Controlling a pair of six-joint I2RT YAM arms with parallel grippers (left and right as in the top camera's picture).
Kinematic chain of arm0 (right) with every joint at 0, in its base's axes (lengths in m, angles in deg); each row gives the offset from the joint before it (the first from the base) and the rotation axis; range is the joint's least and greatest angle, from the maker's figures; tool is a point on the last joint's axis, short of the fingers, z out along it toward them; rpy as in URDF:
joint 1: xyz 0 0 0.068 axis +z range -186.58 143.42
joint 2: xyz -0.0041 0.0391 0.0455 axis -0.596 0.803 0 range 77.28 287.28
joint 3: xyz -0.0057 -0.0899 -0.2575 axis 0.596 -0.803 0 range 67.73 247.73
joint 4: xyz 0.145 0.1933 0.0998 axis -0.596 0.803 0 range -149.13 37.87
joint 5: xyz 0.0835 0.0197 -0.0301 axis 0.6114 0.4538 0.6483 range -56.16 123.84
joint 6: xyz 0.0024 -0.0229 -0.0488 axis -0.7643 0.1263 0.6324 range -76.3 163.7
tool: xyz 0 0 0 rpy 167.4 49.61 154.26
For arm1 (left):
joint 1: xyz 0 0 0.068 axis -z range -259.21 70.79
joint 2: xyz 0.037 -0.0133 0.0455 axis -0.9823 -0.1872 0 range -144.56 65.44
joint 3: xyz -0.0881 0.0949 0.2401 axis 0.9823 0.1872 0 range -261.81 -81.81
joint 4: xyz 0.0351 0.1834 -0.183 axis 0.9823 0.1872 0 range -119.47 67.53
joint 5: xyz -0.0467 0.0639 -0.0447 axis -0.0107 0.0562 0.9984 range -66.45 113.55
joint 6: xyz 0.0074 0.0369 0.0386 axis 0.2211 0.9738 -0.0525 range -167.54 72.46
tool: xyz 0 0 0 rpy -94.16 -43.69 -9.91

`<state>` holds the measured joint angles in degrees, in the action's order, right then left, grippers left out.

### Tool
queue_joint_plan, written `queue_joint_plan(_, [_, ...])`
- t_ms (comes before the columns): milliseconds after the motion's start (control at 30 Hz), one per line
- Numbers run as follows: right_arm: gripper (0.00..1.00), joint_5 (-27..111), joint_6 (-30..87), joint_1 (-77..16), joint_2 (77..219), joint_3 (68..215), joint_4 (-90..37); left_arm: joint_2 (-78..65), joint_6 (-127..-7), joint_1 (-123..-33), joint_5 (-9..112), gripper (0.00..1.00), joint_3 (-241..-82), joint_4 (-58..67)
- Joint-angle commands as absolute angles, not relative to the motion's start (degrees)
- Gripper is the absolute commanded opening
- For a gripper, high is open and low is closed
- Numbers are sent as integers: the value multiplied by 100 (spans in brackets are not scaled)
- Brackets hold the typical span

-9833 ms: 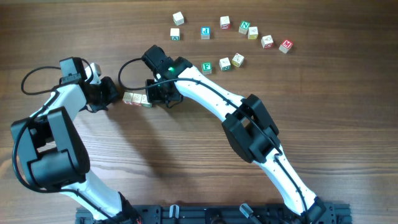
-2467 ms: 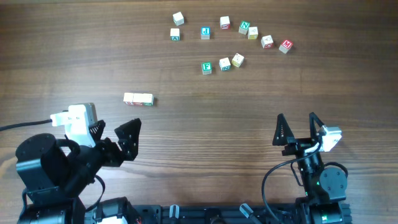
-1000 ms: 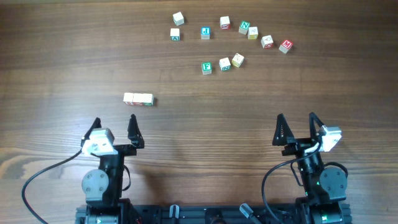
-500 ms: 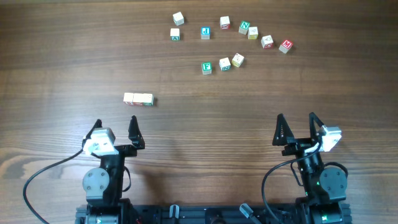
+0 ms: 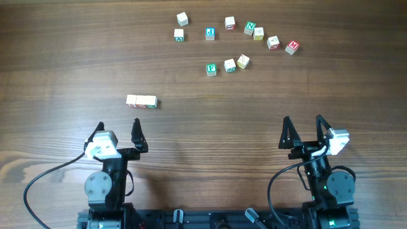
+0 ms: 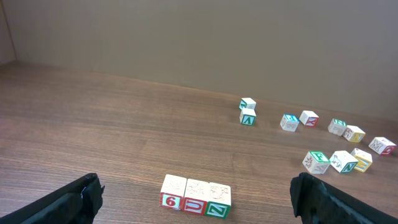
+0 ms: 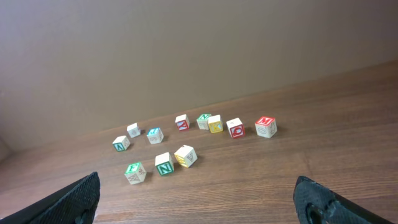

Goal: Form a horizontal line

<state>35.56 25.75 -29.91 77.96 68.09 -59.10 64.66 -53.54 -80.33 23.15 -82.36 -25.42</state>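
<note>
The three-cube line [image 5: 141, 101] sits left of centre on the desk [image 5: 63, 51], ahead of the left pincer [image 5: 117, 124]. That and the right pincer [image 5: 303, 121] both gape, empty. Looks done to me, so just don't bump it.

Horizontal line [image 5: 141, 101] lay on the counter [image 5: 63, 57], left of centre, ahead of the left gripper [image 5: 117, 124]. Loose cubes [image 5: 229, 65] sat farther back and right, well apart from it. Right gripper [image 5: 303, 119] was at the near edge, right side.
</note>
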Motion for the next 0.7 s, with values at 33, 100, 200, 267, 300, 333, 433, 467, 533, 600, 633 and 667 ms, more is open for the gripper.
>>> queue_joint_plan(33, [100,3650,2533,-3012,7792,6805,-5923,6512,-5225,-8012,2240,100,-8212,-2535])
queue_joint_plan(100, [100,3650,2531,-3012,7792,6803,-5923,6512,-5225,-8012,2240,100,-8212,-2535])
queue_joint_plan(200, [100,3547,3110,-3061,7748,6805,-5923,6512,-5225,-8012,2240,100,-8212,-2535])
queue_joint_plan(267, [100,3569,3479,-3087,7748,6805,-5923,6512,-5223,-8012,2238,100,-8212,-2535])
queue_joint_plan(300, [100,3569,3473,-3089,7748,6805,-5925,6512,-5225,-8012,2238,100,-8212,-2535])
queue_joint_plan(333, [100,3587,3469,-3087,7748,6805,-5925,6512,-5225,-8012,2240,100,-8212,-2535])
queue_joint_plan(433, [100,3587,3469,-3087,7755,6805,-5925,6512,-5225,-8012,2240,100,-8212,-2535])
queue_joint_plan(467, [100,3587,3469,-3087,7755,6805,-5925,6512,-5223,-8012,2240,100,-8212,-2535])
queue_joint_plan(533, [100,3587,3469,-3087,7759,6805,-5925,6512,-5223,-8012,2238,100,-8212,-2535])
queue_joint_plan(600, [100,3587,3466,-3087,7775,6805,-5925,6512,-5223,-8012,2240,100,-8212,-2535])
queue_joint_plan(633, [100,3587,3469,-3087,7779,6805,-5925,6512,-5223,-8012,2240,100,-8212,-2535])
queue_joint_plan(667, [100,3587,3469,-3087,7781,6805,-5925,6512,-5223,-8012,2240,100,-8212,-2535])
